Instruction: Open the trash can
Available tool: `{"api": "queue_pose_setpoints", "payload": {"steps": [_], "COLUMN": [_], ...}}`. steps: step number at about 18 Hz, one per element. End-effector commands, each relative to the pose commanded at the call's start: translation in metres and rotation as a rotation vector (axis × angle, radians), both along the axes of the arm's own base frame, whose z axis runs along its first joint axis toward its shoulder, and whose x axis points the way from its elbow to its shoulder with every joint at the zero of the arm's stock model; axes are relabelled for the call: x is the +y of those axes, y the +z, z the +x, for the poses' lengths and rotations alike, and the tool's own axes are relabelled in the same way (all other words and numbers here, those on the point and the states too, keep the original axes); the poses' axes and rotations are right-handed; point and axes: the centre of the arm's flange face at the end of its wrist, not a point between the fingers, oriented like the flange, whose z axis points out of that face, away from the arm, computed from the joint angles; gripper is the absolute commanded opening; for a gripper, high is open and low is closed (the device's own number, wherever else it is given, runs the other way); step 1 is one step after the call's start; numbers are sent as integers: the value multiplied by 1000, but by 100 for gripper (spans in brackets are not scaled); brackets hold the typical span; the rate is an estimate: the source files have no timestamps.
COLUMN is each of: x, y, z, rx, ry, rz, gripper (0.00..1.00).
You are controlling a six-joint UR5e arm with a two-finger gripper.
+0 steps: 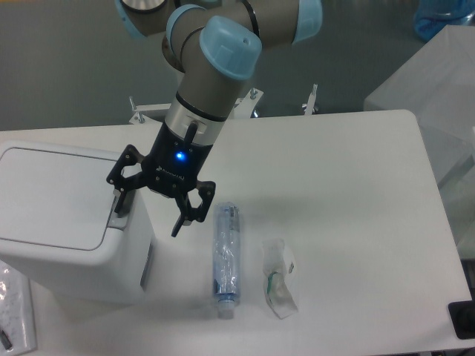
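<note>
The bench (341,193) is a white, smooth-topped surface with a rounded far right corner; beyond its far edge lies a grey floor, and two small metal fittings (312,98) stand just past that edge. A pale, translucent covered object (438,81) occupies the room beyond the bench's right edge. On the bench, near the front edge, a clear plastic bottle (225,259) lies on its side with its cap toward the front edge. Just to the right of the bottle, apart from it, lies a crumpled clear wrapper (278,278). A flat clear bag (15,311) lies at the front left corner. The trash can (56,215) stands at the left end of the bench, its flat lid closed and level. A grey tab (119,215) sits on the rim at the can's right side. The arm reaches in from the far edge, and the end effector (152,204) hangs over the can's right rim with its jaws spread apart, gripping nothing. One finger (119,194) is positioned directly over the grey tab; whether it touches the tab cannot be determined. The other finger (185,216) hangs beyond the can's right wall, above the bench between the can and the bottle.
</note>
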Motion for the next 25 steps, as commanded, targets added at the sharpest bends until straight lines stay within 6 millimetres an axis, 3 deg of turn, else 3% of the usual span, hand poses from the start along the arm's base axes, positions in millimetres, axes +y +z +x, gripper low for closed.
{"api": "queue_pose_setpoints", "payload": {"steps": [9,15,20,23,25], "x": [1,0,-7,-15,-30], "y": [-3,19,35,30,19], "z": [-1,-5,-31,-63,-95], "rx": [-1,29,158,256,315], "ry": [-1,1,-20,0,13], "rz": [-2,31,72,40,-6], "gripper": [100,100,100,100,100]}}
